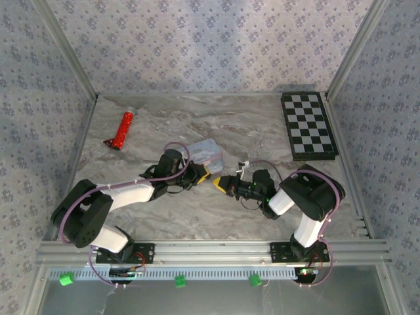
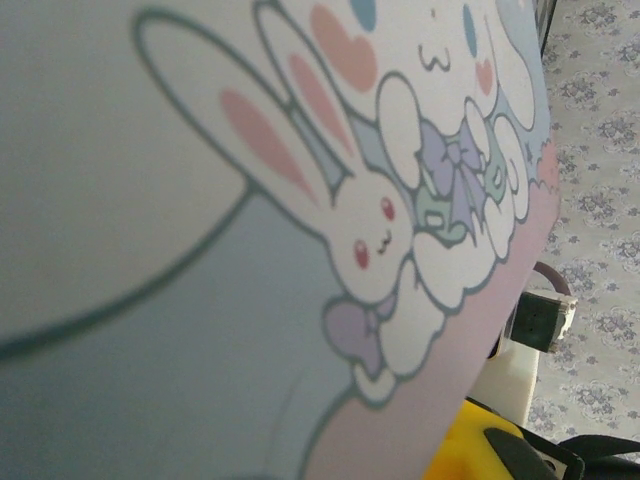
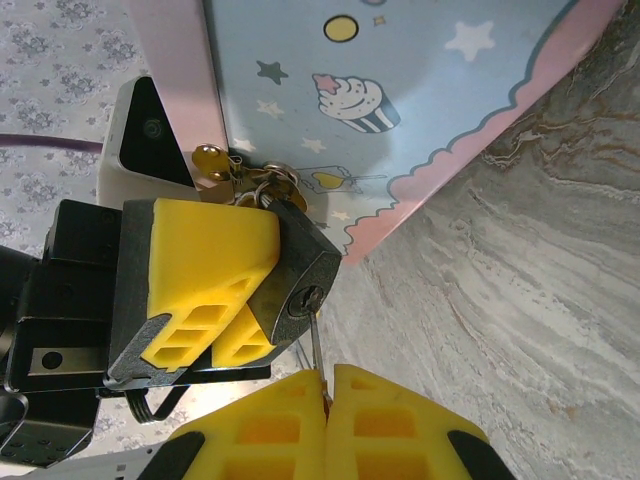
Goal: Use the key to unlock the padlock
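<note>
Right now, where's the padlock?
Right wrist view, centre-left: the padlock sits clamped by the left gripper, by the cartoon tin, keyhole facing the key in the right gripper.

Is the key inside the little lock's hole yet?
Yes, it seems. The key, pinched in the right gripper, runs up into the keyhole of the padlock.
</note>
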Tool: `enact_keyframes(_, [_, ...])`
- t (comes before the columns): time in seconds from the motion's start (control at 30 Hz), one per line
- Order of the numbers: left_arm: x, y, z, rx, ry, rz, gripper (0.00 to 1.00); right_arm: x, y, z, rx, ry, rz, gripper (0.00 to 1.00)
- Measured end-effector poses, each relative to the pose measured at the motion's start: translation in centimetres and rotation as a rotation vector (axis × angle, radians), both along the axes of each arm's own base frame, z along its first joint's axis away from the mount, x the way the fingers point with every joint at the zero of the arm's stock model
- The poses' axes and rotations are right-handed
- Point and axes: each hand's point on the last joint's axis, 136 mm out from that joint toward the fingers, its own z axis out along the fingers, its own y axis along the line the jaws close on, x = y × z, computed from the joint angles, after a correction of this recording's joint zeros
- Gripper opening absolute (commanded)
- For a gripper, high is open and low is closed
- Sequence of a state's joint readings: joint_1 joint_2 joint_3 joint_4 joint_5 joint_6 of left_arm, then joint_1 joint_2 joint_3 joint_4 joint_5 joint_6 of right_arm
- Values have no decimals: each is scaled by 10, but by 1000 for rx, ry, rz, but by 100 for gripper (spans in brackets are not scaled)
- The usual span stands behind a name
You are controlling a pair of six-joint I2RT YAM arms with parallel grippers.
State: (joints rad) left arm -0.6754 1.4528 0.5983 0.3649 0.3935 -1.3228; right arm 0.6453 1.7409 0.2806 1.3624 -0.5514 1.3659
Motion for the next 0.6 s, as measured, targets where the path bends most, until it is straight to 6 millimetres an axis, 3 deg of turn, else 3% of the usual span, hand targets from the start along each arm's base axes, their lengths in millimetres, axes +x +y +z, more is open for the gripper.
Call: enact_keyframes(0.6, [2, -4, 9, -30, -29, -9, 0, 7, -3, 9, 21, -15, 0, 0])
